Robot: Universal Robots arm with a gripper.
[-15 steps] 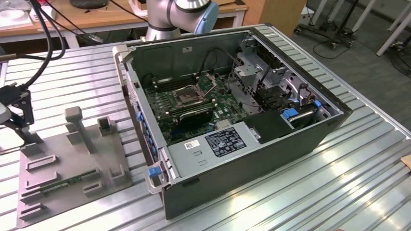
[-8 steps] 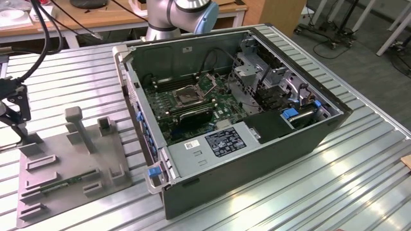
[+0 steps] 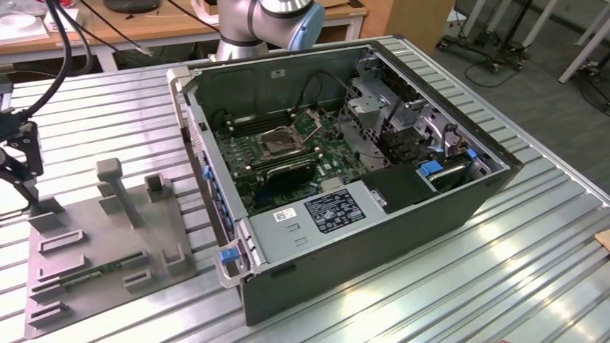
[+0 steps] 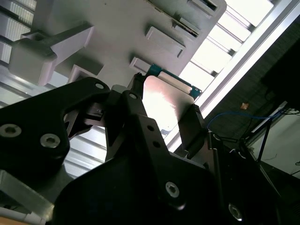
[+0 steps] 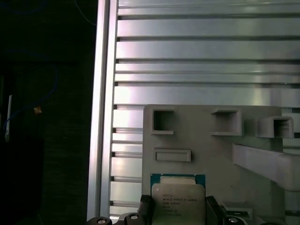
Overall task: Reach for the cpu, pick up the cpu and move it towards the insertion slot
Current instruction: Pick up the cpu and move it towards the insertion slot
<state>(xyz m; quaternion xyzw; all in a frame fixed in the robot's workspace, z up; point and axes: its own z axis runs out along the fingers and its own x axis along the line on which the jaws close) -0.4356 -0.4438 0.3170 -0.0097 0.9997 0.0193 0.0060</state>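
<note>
The small square cpu (image 5: 178, 201) with a silvery metal face on a green board sits between the black fingers (image 5: 145, 206) of the gripper (image 5: 178, 209). In both wrist views the jaws appear clenched on its two opposite sides, though glare whitens its face. It is over an edge of the grey plastic fixture plate (image 5: 206, 150), beside the rim of the ribbed aluminium table (image 3: 114, 114). The metal-framed insertion slot (image 3: 283, 141) lies well apart inside the open black computer case (image 3: 381, 250). A wooden desk (image 3: 171, 28) stands behind.
</note>
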